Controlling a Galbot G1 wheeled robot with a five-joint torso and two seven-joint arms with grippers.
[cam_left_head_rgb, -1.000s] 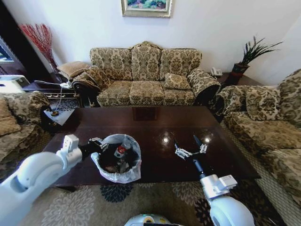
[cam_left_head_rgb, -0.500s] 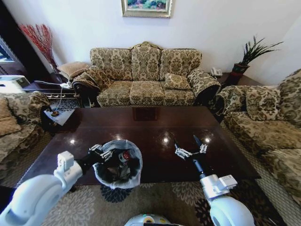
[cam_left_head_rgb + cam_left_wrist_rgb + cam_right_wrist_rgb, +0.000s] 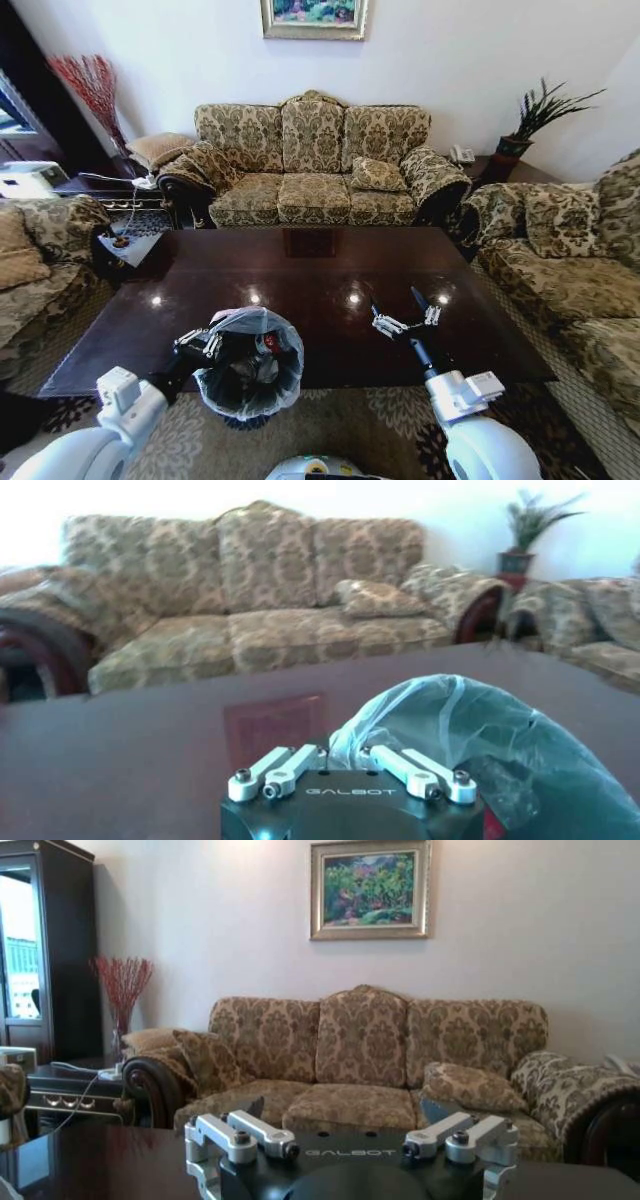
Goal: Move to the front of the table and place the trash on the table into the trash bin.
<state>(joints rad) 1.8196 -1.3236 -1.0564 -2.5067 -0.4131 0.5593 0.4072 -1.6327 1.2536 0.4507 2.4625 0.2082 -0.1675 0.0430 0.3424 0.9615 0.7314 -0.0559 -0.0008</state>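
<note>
Trash (image 3: 262, 345) sits inside the trash bin (image 3: 248, 362) — I can make out a bottle with a red cap or label among darker scraps, though the smaller pieces are too jumbled to sort. On my left, the left end effector (image 3: 200, 346) is clamped onto the bin's rim where the translucent liner bag (image 3: 470, 727) folds over; in the left wrist view its fingers (image 3: 275, 772) are drawn close together with the plastic bunched between them. I read that pinch as the reason the bin hangs at the near edge of the table (image 3: 330, 280), partly out over the carpet (image 3: 390, 420) rather than standing squarely on the wood — it is being carried by its lip, so I would expect it to tilt or slip if the hold on thin plastic gives. The glossy top shows no loose litter that I can pick out, which suggests the collecting part is largely finished. Further right, the right end effector (image 3: 406, 318) hovers above the table's middle with fingers spread wide and nothing in them — parked clear of the bin, I judge, so the left arm has room.
</note>
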